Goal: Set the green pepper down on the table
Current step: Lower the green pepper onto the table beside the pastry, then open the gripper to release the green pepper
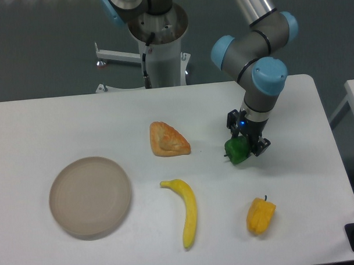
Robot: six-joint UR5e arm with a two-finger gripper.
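The green pepper is small, glossy and dark green, at the right middle of the white table. My gripper points down over it with its fingers on either side of the pepper, partly open. The pepper sits low, at or just above the tabletop; I cannot tell whether it touches. The fingertips are partly hidden behind the pepper.
A pastry lies left of the pepper. A banana lies in front, a yellow-orange pepper at the front right. A round beige plate stands at the left. The table's right edge is near the arm.
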